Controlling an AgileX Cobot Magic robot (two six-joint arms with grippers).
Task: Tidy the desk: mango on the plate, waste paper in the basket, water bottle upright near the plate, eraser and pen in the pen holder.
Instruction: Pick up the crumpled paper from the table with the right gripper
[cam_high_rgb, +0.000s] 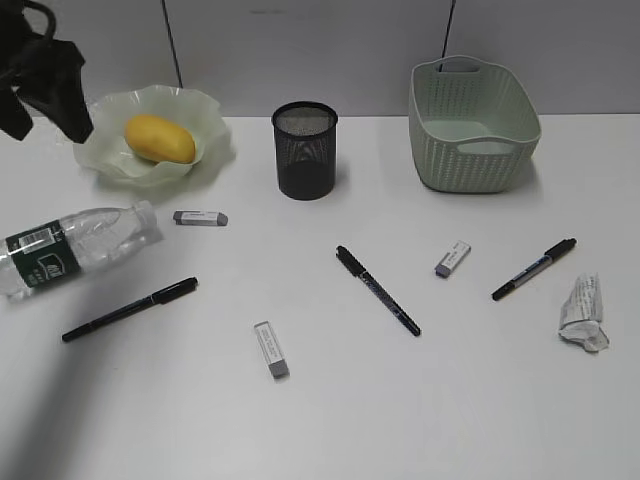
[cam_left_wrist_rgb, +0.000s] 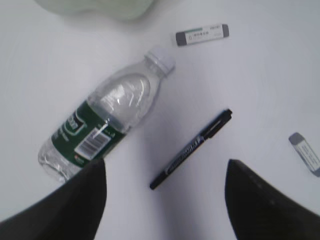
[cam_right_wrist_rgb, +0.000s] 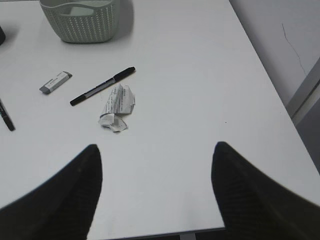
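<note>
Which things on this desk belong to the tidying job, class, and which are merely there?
Belonging to the job: mango, plate, water bottle, waste paper, basket, pen holder, three pens, three erasers.

Merely there: nothing loose; only the desk itself and the grey wall.

Open jaws hover above the toppled water bottle (cam_left_wrist_rgb: 105, 122) and pen (cam_left_wrist_rgb: 192, 149).
</note>
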